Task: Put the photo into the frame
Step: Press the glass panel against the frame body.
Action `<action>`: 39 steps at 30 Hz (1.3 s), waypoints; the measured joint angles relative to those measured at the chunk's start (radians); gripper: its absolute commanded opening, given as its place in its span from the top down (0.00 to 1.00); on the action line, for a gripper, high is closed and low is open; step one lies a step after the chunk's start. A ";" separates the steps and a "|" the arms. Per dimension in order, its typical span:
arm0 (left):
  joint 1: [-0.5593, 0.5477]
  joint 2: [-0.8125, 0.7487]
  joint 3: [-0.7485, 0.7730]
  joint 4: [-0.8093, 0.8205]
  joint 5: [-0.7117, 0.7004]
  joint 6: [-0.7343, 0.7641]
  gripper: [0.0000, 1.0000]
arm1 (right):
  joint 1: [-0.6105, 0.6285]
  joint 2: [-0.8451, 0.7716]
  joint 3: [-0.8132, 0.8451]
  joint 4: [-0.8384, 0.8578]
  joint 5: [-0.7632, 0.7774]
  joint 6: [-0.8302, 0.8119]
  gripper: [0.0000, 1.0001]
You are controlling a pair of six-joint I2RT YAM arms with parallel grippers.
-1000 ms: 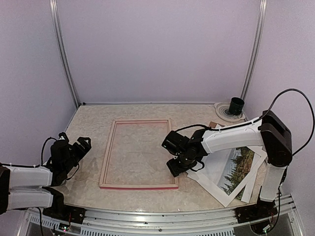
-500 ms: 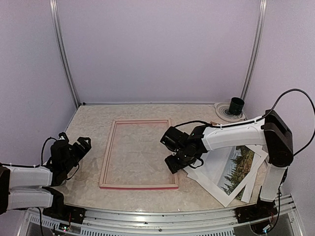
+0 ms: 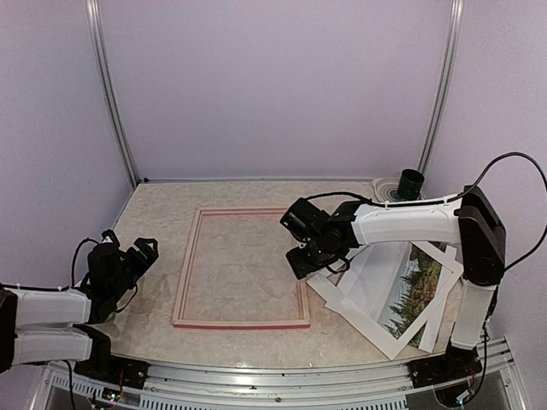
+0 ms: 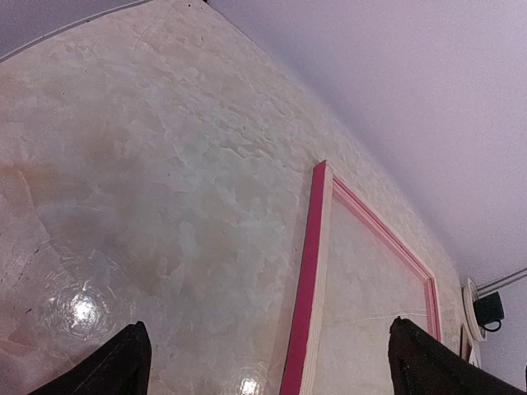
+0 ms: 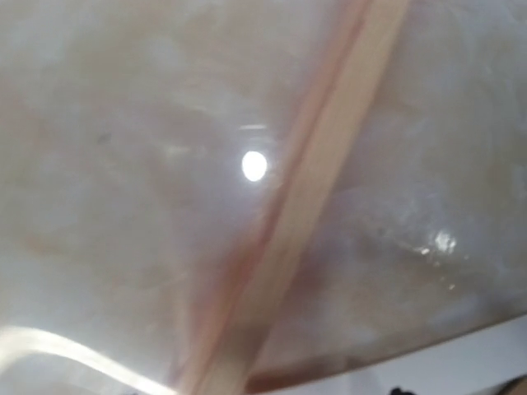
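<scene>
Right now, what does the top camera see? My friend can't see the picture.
A pink-edged wooden frame lies flat on the table with no photo in it, the right claw over its right rail. The photo of trees lies further right on a pile of white sheets, and the left claw sits open, left of the frame.

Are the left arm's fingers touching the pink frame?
Apart. The top view shows a strip of bare table between the left fingers and the frame, at its left rail.
</scene>
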 measured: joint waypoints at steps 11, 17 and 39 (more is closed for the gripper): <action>0.000 -0.002 0.000 0.000 0.000 0.000 0.01 | -0.060 0.105 0.015 0.046 0.000 -0.025 0.36; 0.000 -0.002 0.000 0.000 0.000 0.000 0.01 | -0.065 0.155 0.038 0.061 -0.005 -0.033 0.36; 0.000 -0.002 0.000 0.000 0.000 0.000 0.01 | -0.089 0.270 0.201 0.031 0.118 -0.042 0.35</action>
